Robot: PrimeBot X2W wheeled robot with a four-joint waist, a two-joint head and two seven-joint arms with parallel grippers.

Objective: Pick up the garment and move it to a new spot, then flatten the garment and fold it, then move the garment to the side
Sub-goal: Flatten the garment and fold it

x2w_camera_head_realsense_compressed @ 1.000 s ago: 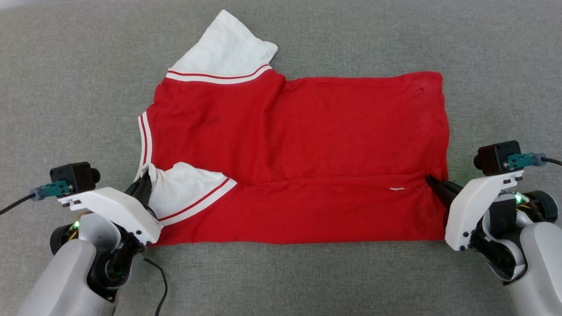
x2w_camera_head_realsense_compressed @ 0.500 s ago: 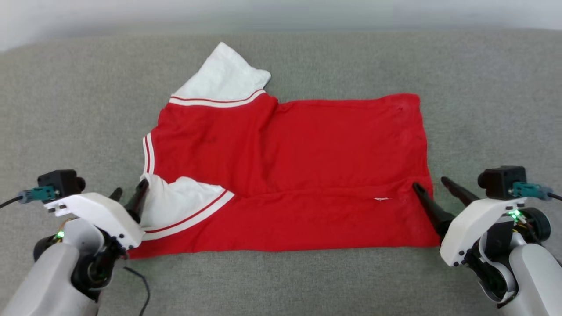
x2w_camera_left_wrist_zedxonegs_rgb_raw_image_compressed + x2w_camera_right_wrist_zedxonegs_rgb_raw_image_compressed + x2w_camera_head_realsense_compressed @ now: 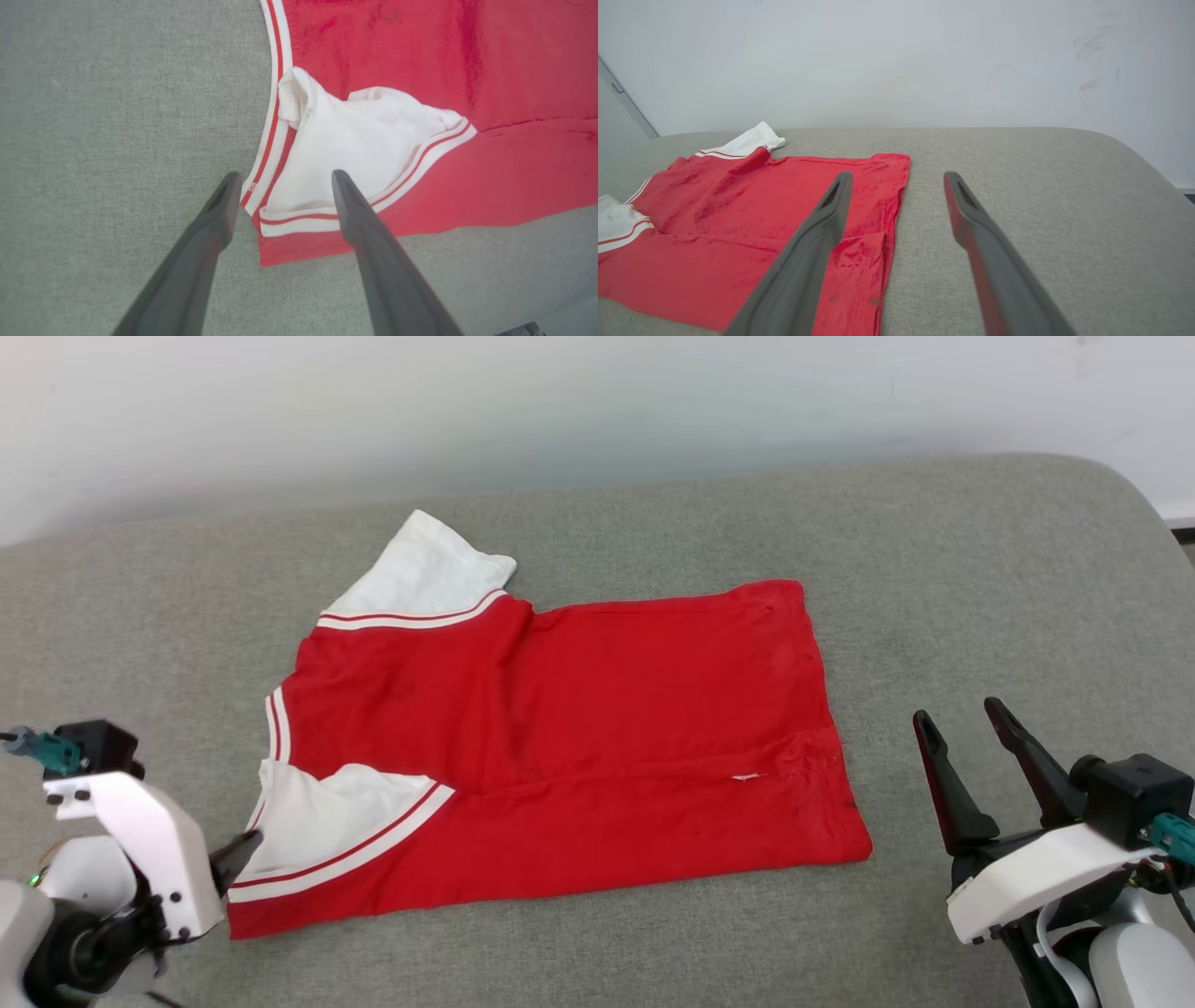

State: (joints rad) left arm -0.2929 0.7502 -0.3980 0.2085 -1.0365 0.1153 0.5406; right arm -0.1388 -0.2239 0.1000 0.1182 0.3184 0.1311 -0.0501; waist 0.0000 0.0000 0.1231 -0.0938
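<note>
The garment [image 3: 560,728] lay on the surface [image 3: 934,569], its near edge folded over. Your left fingers [image 3: 217,224] and right fingers [image 3: 822,233] stood released and empty; the far fold probably needed matched corner pinches, lifted evenly.

Garment [image 3: 579,728]: thin red-and-white cloth, matt, soft, lightly creased, ribbed at the striped edges. Surface [image 3: 934,551]: grey woven cloth, coarse, matt. Left hand [image 3: 285,178], right hand [image 3: 899,177]: dark smooth matt plastic. Wrist housing [image 3: 1036,882]: white plastic, slight sheen. Wall [image 3: 560,411]: pale, smooth, matt, scuffed.
</note>
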